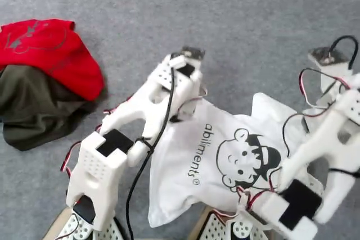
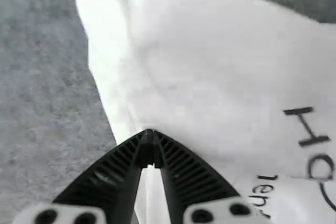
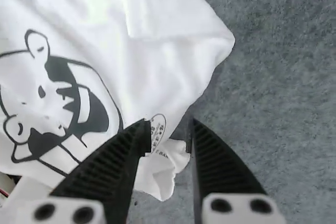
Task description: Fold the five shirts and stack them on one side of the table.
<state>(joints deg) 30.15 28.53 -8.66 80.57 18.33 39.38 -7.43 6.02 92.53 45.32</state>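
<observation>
The left hand [image 2: 149, 141] is pinching closed on the white shirt [image 1: 180, 189], which is lying beneath both hands on the surface [image 1: 253, 37]; the right hand [image 3: 167, 129] is hanging part-open over its neck end

Three shirts, two arms, one table.
Three shirts are counted on the one grey table [image 1: 253, 32]: one white shirt [image 1: 180, 186] with a cartoon print, one red shirt [image 1: 53, 49] and one dark olive shirt [image 1: 28, 111]. Two white arms are seen, each ended by one black-fingered gripper, two in all: the left gripper [image 2: 149, 145] and the right gripper [image 3: 167, 132].
</observation>
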